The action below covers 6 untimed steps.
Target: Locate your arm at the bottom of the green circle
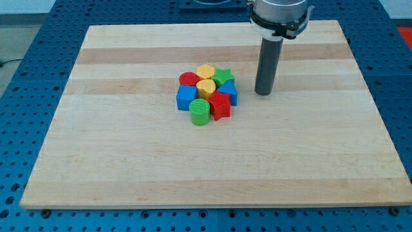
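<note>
Camera view: my tip (263, 93) rests on the wooden desk (129, 161), apart to the view's right of the block cluster. The green circle (199, 112) sits at the cluster's bottom edge, touching the red block (221, 106). There is no end effector, only the rod.

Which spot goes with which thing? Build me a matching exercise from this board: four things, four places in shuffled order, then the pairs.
Things:
1. green circle
2. green star
3. red circle
4. my tip

Places:
A. cluster's upper left corner
B. apart from the blocks, toward the view's right
C. front of the cluster, nearest the view's bottom
D. cluster's upper right, beside a yellow block

Pairs: 1-C, 2-D, 3-A, 4-B
</note>
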Each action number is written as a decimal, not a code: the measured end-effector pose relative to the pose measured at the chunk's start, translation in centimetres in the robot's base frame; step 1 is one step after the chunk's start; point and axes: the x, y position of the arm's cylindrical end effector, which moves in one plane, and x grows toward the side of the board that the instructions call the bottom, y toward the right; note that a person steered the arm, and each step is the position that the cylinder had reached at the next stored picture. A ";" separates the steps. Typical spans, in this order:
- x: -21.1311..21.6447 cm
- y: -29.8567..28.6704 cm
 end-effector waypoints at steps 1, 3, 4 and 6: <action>1.1 1.1; 7.0 1.1; 11.0 -3.5; 9.2 -13.4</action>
